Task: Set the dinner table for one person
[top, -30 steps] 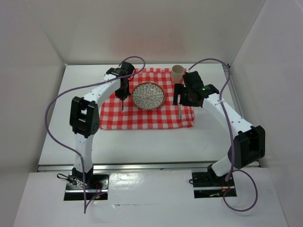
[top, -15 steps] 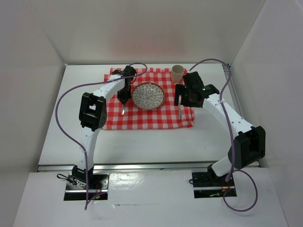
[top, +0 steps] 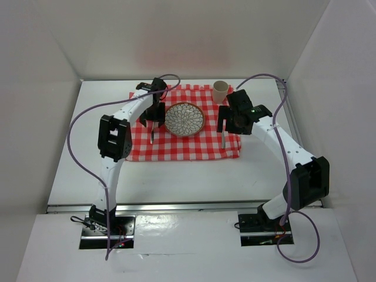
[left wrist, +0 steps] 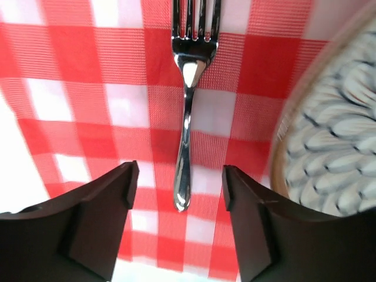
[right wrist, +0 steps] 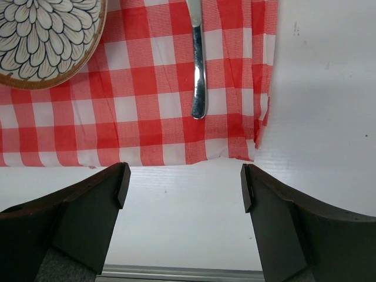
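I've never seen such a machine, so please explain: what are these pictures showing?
Two robot arms, left and right, are bolted at the near edge of a white table. One picture looks down from above and behind them; the other two come from a camera on each wrist, so the dark shapes at the bottom are that arm's jaws. A red-and-white checked cloth carries a patterned plate, a fork left of it and another cutlery handle on its right; a cup stands at the cloth's far edge. The left jaws and right jaws are open, holding nothing.
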`<action>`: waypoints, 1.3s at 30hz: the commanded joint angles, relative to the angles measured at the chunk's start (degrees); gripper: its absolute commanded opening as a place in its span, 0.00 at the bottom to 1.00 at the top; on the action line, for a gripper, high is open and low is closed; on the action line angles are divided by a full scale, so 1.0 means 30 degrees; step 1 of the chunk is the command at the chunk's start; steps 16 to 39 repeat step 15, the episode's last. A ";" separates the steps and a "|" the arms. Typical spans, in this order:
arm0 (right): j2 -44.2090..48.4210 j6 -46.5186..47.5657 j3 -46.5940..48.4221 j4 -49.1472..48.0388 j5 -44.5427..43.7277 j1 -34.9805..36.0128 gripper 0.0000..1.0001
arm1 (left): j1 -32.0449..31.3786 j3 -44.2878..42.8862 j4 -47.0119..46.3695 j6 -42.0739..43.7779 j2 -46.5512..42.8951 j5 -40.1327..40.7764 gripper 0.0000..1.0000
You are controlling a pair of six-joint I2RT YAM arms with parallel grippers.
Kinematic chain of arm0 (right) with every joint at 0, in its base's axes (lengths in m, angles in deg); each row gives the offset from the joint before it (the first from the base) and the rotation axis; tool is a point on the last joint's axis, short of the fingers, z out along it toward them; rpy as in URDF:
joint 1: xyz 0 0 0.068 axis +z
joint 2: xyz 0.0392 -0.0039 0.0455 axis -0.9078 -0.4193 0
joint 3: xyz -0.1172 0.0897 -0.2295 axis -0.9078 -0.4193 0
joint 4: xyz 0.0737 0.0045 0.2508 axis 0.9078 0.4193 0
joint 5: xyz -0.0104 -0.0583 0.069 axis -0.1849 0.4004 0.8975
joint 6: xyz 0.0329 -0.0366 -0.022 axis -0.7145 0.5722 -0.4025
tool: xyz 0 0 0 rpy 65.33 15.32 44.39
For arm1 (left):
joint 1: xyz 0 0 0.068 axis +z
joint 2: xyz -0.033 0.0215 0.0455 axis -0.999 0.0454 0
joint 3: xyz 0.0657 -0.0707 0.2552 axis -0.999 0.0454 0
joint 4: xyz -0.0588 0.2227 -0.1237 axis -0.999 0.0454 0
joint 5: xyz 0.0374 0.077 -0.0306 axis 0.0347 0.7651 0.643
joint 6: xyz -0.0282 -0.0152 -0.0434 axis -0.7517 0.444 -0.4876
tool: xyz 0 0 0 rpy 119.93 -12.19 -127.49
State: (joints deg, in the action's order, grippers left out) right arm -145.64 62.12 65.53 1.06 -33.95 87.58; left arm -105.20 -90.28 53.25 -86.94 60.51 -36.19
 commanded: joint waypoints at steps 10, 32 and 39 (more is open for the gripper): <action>0.3868 -0.2328 -0.0784 -0.1645 -0.1881 0.0014 1.00 | 0.0016 0.6711 -0.4912 0.0713 -1.4622 -0.2729 0.82; 0.4519 -0.2328 -0.1577 -0.2297 -0.1676 0.0014 1.00 | 0.0192 1.1871 -0.7732 0.0452 -1.8320 -0.3699 0.83; 0.4519 -0.2328 -0.1577 -0.2297 -0.1676 0.0014 1.00 | 0.0192 1.1871 -0.7732 0.0452 -1.8320 -0.3699 0.83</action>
